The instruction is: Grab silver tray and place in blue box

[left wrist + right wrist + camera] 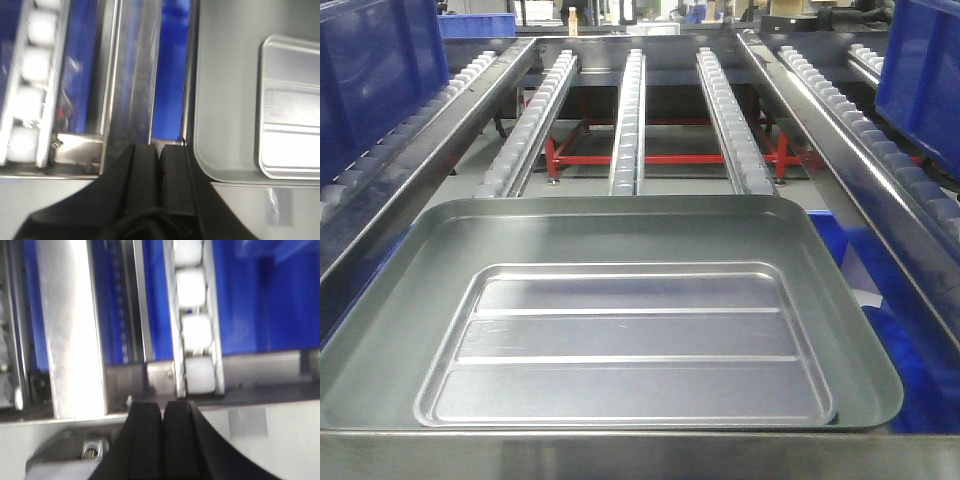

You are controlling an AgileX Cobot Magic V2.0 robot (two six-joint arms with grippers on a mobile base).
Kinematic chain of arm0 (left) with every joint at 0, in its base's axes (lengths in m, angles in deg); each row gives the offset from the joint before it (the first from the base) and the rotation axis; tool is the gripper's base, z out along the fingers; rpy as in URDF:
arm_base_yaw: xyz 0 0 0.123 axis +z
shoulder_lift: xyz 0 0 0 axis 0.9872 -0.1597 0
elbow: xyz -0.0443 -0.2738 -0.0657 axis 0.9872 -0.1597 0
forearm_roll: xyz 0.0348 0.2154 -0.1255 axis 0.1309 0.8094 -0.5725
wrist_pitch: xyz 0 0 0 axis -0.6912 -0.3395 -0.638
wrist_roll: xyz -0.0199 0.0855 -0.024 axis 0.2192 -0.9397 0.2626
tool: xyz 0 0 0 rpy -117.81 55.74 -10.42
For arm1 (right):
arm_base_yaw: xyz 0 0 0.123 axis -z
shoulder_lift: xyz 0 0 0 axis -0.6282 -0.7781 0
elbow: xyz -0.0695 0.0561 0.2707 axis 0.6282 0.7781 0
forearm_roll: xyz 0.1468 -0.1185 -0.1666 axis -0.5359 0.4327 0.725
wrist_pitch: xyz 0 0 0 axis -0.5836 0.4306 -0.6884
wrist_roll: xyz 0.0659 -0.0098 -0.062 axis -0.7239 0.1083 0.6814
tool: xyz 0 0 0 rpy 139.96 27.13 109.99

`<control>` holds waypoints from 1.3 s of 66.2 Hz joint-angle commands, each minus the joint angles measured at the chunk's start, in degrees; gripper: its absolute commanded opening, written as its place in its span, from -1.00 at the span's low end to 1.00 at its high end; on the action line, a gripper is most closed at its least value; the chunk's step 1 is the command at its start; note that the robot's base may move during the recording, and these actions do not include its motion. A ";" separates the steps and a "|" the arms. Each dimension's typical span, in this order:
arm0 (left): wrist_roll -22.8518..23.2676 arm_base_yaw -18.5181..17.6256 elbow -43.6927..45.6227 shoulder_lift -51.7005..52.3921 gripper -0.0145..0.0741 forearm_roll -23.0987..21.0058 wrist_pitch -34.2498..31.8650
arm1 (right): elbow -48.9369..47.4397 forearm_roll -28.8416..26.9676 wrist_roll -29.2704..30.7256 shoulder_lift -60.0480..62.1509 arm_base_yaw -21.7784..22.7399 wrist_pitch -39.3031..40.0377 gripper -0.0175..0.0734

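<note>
The silver tray (620, 300) lies flat, long axis left-to-right; left pincer (160, 154) and right pincer (162, 409) closed.

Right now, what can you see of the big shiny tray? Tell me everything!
The silver tray is a big, shallow, shiny metal rectangle with rounded corners and a raised rim. Its sunken middle has two long straight ridges. It lies flat, empty, in front of the roller tracks, with the blue box showing under its right side. The left claw is shut by a corner, not gripping it.
</note>
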 commanded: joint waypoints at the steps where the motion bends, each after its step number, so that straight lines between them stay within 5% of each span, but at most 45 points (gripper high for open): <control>1: 0.31 -1.50 3.54 -3.55 -0.89 -4.66 -1.93 | -3.77 -1.10 -0.07 -1.82 -2.26 0.50 -0.49; 9: 2.73 -8.50 5.06 -6.21 -0.89 -4.24 -6.70 | -5.69 -0.89 -6.36 -4.36 -8.87 2.29 -0.48; 14: 11.06 -13.53 5.94 -9.16 -0.89 -0.52 -8.09 | -7.04 2.11 -14.80 -6.71 -13.67 3.31 -0.48; 25: 35.66 -23.19 8.74 -17.10 -0.89 21.33 -5.62 | -12.43 20.82 -38.28 -12.16 -24.07 0.59 -0.48; 32: 44.10 -27.16 12.11 -21.16 -0.89 28.00 -1.53 | -17.63 30.20 -47.76 -16.94 -30.51 -6.59 -0.48; 51: 43.53 -29.63 18.70 -27.79 -0.89 26.84 -1.54 | -26.62 16.42 -39.87 -27.69 -37.06 0.71 -0.49; 69: 38.34 -29.63 19.62 -30.63 -0.89 19.68 -3.37 | -27.31 16.25 -37.65 -33.70 -37.06 1.20 -0.49; 80: 36.71 -29.63 19.76 -32.02 -0.88 20.12 -3.57 | -27.46 18.38 -37.20 -34.36 -37.06 1.30 -0.47; 86: 36.32 -29.63 19.76 -32.15 -0.80 21.51 -4.17 | -27.46 18.77 -36.74 -34.36 -37.06 1.71 -0.28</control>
